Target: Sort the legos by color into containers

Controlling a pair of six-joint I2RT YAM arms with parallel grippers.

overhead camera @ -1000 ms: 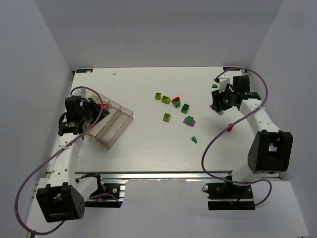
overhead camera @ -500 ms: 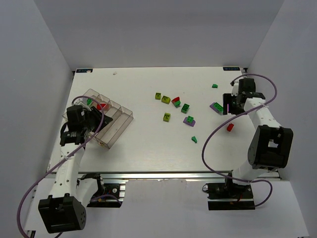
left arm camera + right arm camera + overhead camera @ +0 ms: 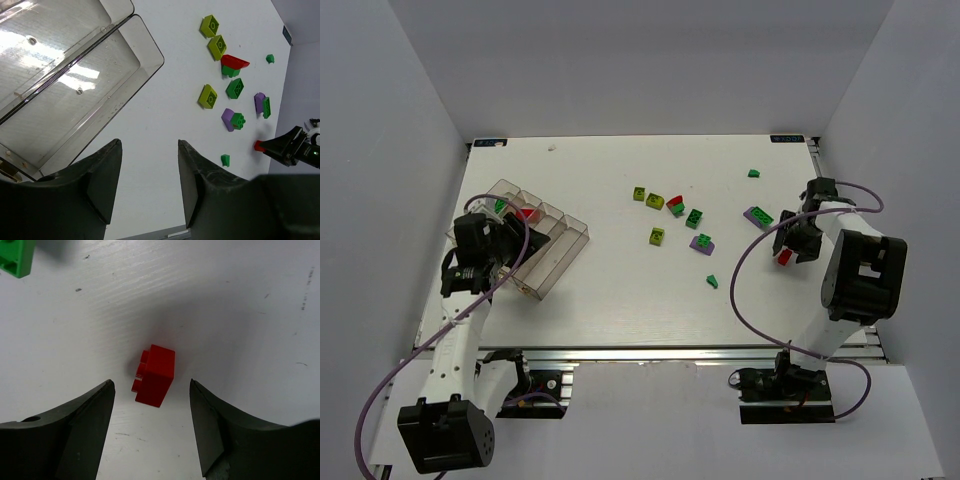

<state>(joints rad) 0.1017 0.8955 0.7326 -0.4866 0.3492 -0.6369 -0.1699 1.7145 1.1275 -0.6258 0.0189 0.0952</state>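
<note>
The clear divided tray (image 3: 552,254) sits at the left, with a red brick (image 3: 527,213) and a green brick (image 3: 500,205) in its far compartments. My left gripper (image 3: 506,243) hovers over the tray's near side, open and empty; in the left wrist view its gripper (image 3: 149,167) frames bare table beside the tray (image 3: 75,75). My right gripper (image 3: 789,246) stands open over a lone red brick (image 3: 156,375) lying on its side, level with the fingertips (image 3: 106,390) and touching neither. Loose legos (image 3: 658,236) in green, yellow-green, red and purple lie mid-table.
A purple-and-green brick (image 3: 758,215) lies just left of the right gripper, and a small green brick (image 3: 753,173) lies farther back. Another green piece (image 3: 712,281) sits nearer the front. White walls enclose the table on three sides.
My left gripper has barely moved over the tray and its jaws are open. My right arm swung toward the near right, coming down over the red brick.
</note>
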